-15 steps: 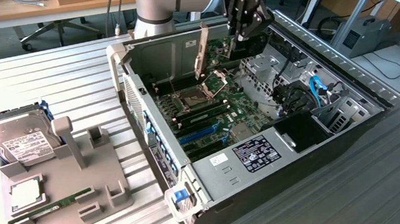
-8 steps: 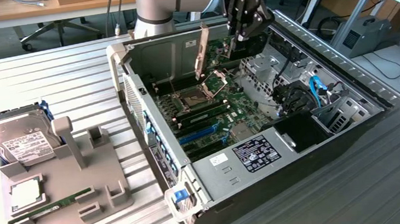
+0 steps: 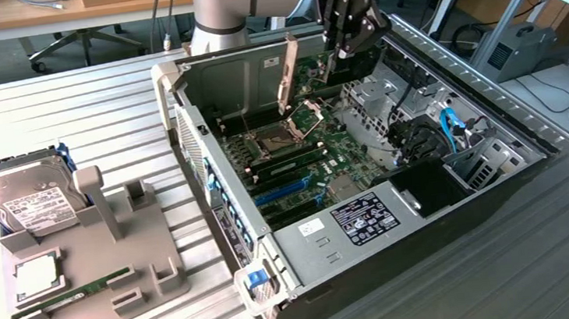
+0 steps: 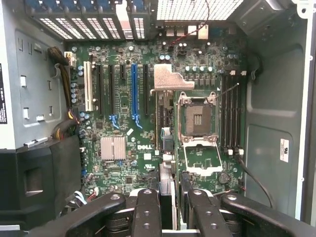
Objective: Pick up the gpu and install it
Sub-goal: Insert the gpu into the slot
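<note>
From the wrist view the gpu point(image 4: 165, 173) is seen edge-on, so its faces are hidden and one end is lost between the fingers point(image 4: 148, 212) of the gripper point(image 4: 170, 195), which is clamped on it. Only its silver bracket point(image 4: 170, 79) is plainly made out, above the motherboard point(image 4: 123, 123) beside the CPU socket point(image 4: 197, 118). In the exterior view the card is held upright inside the open computer case point(image 3: 227, 212), and its dark body is hard to tell from the gripper.

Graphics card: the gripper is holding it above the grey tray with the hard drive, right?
No. The gripper is holding the graphics card above the open computer case, over the motherboard, not the grey tray with the hard drive. The exterior view shows it.
</note>
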Controlling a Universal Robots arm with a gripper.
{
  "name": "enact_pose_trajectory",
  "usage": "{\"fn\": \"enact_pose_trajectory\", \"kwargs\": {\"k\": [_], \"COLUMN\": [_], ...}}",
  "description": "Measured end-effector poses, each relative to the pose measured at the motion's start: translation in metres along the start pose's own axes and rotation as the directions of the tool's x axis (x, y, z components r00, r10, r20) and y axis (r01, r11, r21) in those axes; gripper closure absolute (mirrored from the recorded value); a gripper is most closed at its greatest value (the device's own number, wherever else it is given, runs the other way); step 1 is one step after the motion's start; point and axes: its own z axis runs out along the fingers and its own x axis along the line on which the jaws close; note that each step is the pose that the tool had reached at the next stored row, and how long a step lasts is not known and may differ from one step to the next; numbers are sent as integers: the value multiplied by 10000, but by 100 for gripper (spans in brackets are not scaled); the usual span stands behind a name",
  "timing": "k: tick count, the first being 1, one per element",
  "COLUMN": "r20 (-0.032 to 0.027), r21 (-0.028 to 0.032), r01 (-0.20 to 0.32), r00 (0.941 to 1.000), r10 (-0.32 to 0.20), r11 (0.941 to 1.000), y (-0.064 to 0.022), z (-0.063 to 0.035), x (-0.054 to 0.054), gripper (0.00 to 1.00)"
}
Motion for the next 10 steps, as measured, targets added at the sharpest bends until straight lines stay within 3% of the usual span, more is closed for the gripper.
{"fn": "enact_pose_trajectory", "kwargs": {"k": [6, 10], "r20": [1, -8], "r21": [-2, 15], "r01": [71, -540], "r00": [10000, 9985], "r10": [-71, 540], "r11": [10000, 9985], "y": [0, 0], "z": [0, 11], "x": [0, 0], "gripper": [73, 73]}}
